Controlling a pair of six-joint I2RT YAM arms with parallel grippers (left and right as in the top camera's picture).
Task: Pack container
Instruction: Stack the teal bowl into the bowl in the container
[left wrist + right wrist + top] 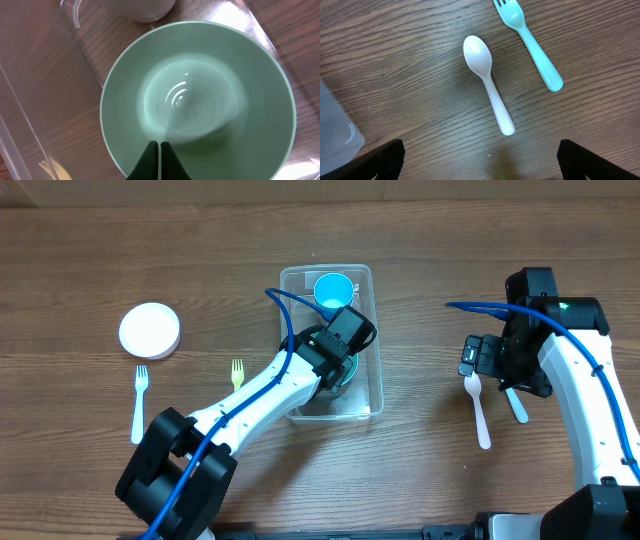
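At mid-table we see the container (pixel 376 360) holding the green bowl (pixel 200 100), our left gripper (pixel 160 150) pinched shut, empty, above it. Our right gripper (pixel 480 152), spread wide, hangs nearest the white spoon (pixel 487 90), whose handle lies crosswise between its fingers.

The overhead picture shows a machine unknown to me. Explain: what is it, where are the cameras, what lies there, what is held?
Two white robot arms with two-finger grippers stand at a wooden table. One camera looks from above; one sits on each wrist. The left gripper, shut on nothing visible, is inside the clear plastic rectangular container, over a pale green round bowl; a blue cup stands there. The right gripper, open and empty, hovers over a white spoon and a teal fork. Elsewhere lie a white round bowl, a pale fork and a yellow fork.
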